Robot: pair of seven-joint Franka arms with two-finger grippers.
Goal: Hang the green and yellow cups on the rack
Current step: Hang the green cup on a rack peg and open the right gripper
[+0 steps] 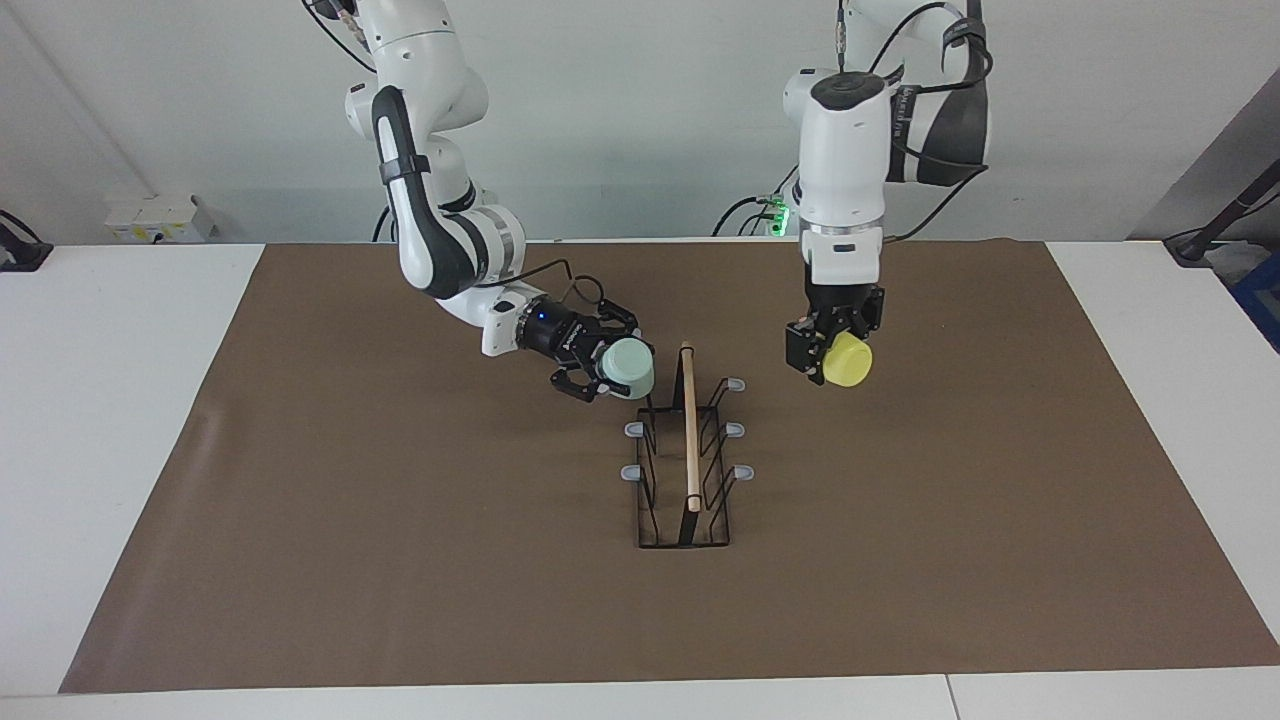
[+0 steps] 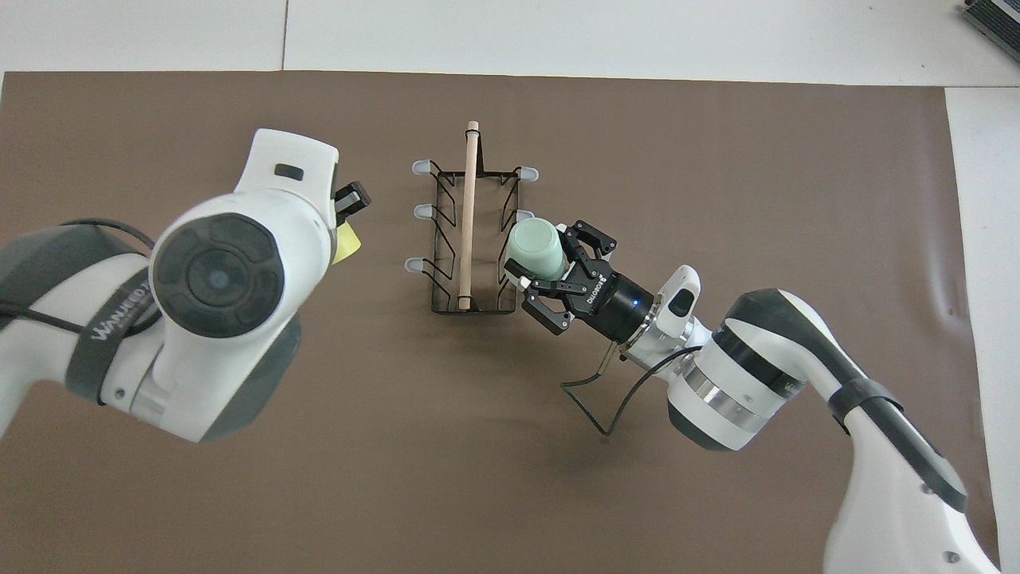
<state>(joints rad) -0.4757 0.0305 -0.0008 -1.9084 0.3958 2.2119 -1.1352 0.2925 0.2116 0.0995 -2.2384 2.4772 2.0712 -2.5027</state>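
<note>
The right gripper (image 1: 612,370) came in low from its arm's side and was clamped on the green cup (image 1: 628,368), which lay tilted on its side with its closed bottom turned up and toward the camera across the table. In the overhead view the same gripper (image 2: 550,275) held that cup (image 2: 536,249) at the rack's (image 2: 470,231) right-arm side, over the prongs nearest the robots on that side; whether the cup's mouth had actually met a prong could not be made out, since the cup covered the spot. The left gripper (image 1: 832,352) hung pointing down at a tilt over the brown mat (image 1: 400,560) toward the left arm's end of the table, well apart from the rack, and it gripped the yellow cup (image 1: 849,360), also turned on its side with its bottom facing the camera across the table. From overhead only a sliver of that yellow cup (image 2: 348,243) showed, the rest hidden under the left arm's wrist, and the left gripper (image 2: 351,201) itself was mostly covered too. The rack stood upright near the middle of the mat, its wooden rod (image 1: 689,428) running away from the robots along the top, with grey-tipped prongs sticking out on both sides. None of the visible prongs on the left arm's side carried a cup.
</note>
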